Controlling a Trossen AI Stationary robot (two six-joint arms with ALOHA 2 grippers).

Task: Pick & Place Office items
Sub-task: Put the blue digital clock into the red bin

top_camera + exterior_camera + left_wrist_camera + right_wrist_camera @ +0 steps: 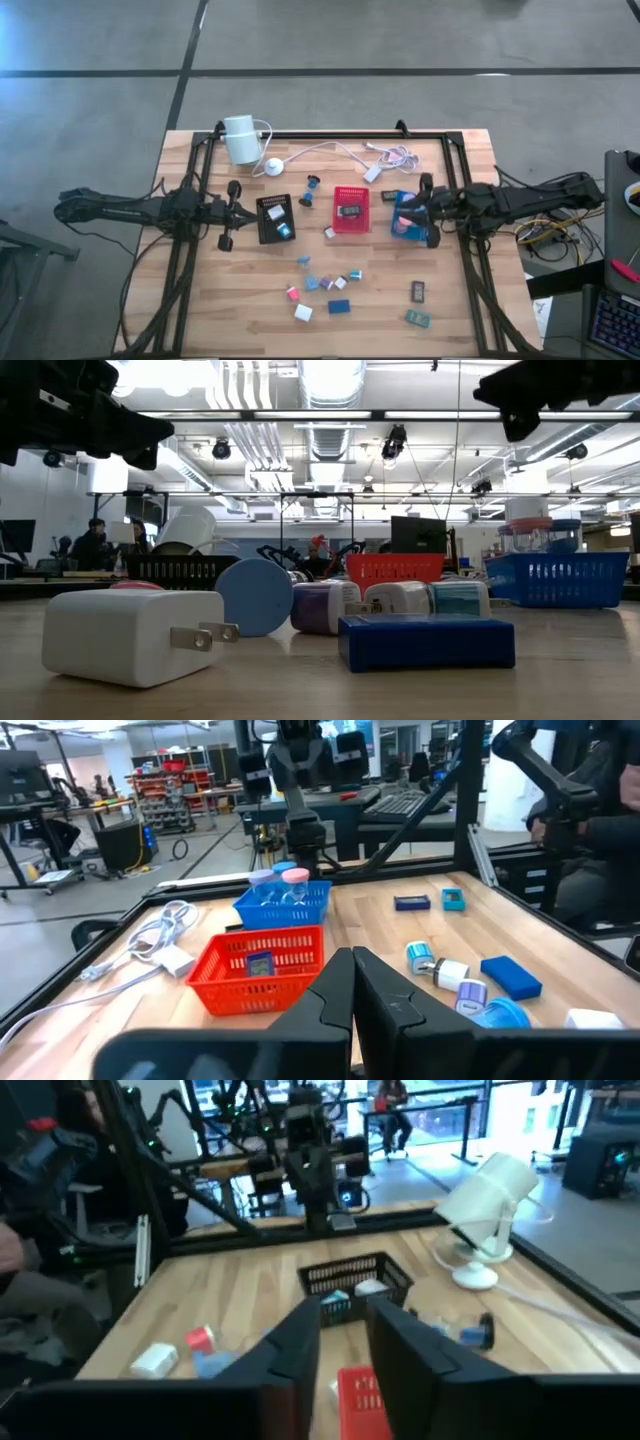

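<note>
High view | left gripper (229,214) clenched beside black tray (275,218) | right gripper (428,212) closing

Middle tray (351,209): trays (275,219) (406,213) flank it; loose items (322,290) lie before it, cylinder device (240,139) behind, on the surface (200,310).

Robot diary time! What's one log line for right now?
left gripper: shut, beside black tray | right gripper: closing, over blue tray | office items: scattered

Bare wood lies left of the black tray (275,218); right of it stand the red tray (351,209) and blue tray (406,215), closely spaced.
</note>
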